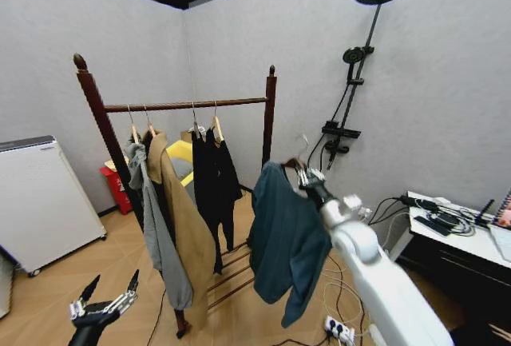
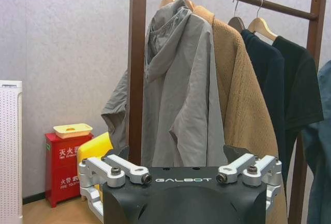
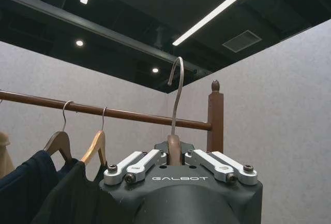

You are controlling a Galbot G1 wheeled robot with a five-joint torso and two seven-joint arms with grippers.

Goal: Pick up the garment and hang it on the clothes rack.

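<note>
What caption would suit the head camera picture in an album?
The right gripper holds a teal garment by its hanger, short of the wooden clothes rack.

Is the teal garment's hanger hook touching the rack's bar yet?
Apart. The right wrist view shows the hanger hook held up in the right gripper, with clear space between it and the bar.

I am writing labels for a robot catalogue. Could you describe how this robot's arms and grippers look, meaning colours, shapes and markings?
The right arm has a smooth, rounded, glossy white shell. Each gripper has a matte black body with "GALBOT" printed in white, and flat silver metal fingers fastened with dark screws. On the left gripper, the head view shows black pointed fingertips; the right gripper has the same silver links.
</note>
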